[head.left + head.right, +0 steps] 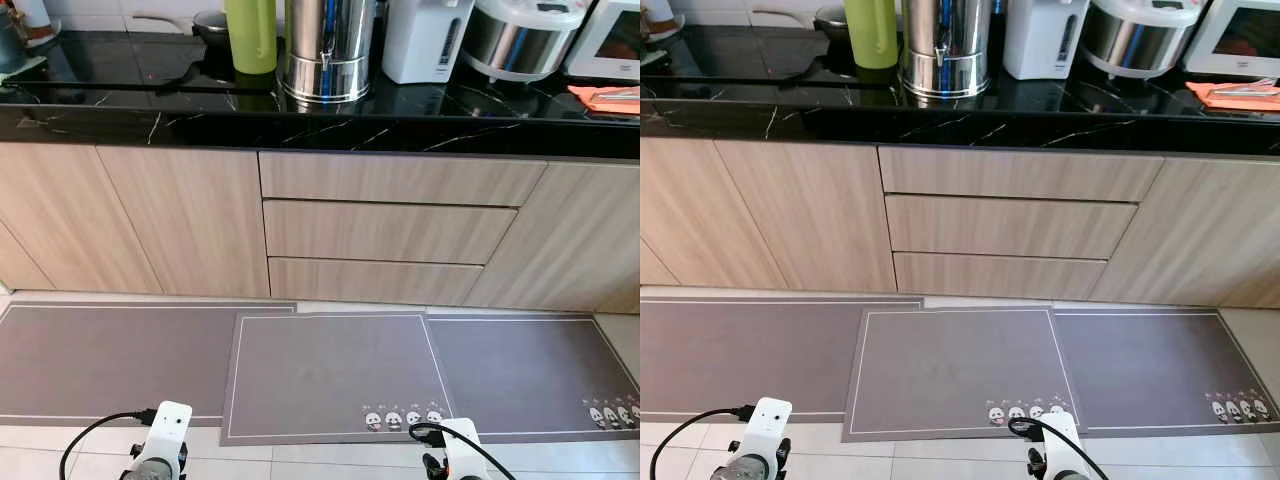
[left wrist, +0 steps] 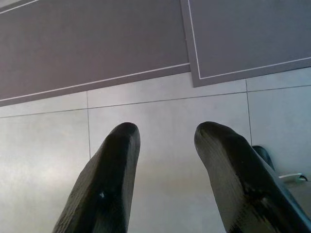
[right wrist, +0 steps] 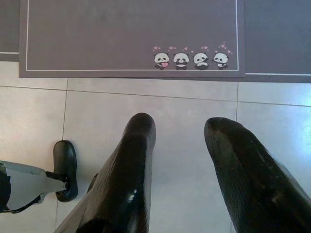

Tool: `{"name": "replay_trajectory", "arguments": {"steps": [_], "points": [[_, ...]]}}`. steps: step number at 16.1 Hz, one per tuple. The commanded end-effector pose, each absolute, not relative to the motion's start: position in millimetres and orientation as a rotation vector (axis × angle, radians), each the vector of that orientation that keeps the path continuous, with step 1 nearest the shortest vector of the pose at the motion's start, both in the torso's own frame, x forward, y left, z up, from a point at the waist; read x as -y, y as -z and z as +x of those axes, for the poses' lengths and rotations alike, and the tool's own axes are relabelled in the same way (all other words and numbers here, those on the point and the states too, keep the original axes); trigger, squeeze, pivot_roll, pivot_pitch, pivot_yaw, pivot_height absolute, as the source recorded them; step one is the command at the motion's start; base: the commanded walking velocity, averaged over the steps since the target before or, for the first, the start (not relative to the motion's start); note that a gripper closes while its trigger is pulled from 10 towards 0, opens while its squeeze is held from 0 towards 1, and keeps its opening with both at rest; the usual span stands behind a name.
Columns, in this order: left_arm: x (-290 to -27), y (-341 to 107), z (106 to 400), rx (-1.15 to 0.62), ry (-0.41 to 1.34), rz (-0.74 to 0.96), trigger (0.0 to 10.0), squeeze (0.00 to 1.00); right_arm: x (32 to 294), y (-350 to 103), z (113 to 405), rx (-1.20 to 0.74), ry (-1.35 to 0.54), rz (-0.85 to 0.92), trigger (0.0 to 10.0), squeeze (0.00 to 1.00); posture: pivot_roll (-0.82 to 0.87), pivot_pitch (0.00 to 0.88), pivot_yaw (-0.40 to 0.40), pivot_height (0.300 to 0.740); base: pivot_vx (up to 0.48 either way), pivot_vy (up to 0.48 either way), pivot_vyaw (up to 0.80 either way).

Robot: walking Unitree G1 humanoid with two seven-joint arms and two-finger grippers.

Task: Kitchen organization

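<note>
Left eye view: black countertop [image 1: 420,125] well beyond both empty, parted claws, left claw [image 2: 165,145] and right claw [image 3: 182,141], high over floor tiles [image 3: 184,104]

On the counter [image 1: 100,110], a green bottle [image 1: 250,35] stands at 9 o'clock of the steel urn [image 1: 325,50]; water boiler [image 1: 425,38] and rice cooker [image 1: 520,35] at 3. Drawers [image 1: 390,230] sit below, floor mats [image 1: 335,375] before them.

Even, bright daylight fills the kitchen. The glossy black table [image 1: 320,120] mirrors the steel urn [image 1: 327,50] along the frame's top. Wrist views are dimmer, soft sheen on floor tiles [image 2: 160,160], black fingers [image 3: 131,165] slightly blurred.
</note>
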State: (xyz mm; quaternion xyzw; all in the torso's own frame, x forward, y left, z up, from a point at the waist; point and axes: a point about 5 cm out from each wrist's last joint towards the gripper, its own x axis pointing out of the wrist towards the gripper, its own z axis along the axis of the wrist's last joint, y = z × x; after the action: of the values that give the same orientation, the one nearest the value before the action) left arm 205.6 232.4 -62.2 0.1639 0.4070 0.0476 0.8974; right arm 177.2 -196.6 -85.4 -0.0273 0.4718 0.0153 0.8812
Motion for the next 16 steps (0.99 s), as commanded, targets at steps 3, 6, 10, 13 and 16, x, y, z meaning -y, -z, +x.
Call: {"name": "replay_trajectory", "arguments": {"steps": [3,6,10,13,16], "points": [[-233.0,61.5,207.1,-0.847,-0.092,0.335,10.0,0.00,198.2,85.5,176.4,-0.983,-0.026,-0.058,10.0,0.00,0.03,0.000,-0.033,0.740,0.000,0.000,0.00],[-232.6,60.8,208.4,-0.844,-0.087,0.339,10.0,0.00,197.6,85.8,175.8,-0.983,-0.030,-0.060,10.0,0.00,0.03,0.000,-0.030,0.740,0.000,0.000,0.00],[-231.9,60.2,209.6,-0.840,-0.079,0.344,10.0,0.00,197.1,86.0,175.6,-0.983,-0.031,-0.059,10.0,0.00,0.03,0.000,-0.027,0.740,0.187,0.000,0.00],[-231.6,60.2,209.9,-0.841,-0.079,0.341,10.0,0.00,197.5,85.8,175.8,-0.982,-0.030,-0.060,10.0,0.00,0.03,0.000,-0.028,0.740,0.257,0.000,0.00],[-231.0,60.8,209.2,-0.843,-0.079,0.337,10.0,0.00,198.2,85.7,175.7,-0.983,-0.030,-0.060,10.0,0.00,0.03,0.000,-0.030,0.740,0.265,0.000,0.00]]}}
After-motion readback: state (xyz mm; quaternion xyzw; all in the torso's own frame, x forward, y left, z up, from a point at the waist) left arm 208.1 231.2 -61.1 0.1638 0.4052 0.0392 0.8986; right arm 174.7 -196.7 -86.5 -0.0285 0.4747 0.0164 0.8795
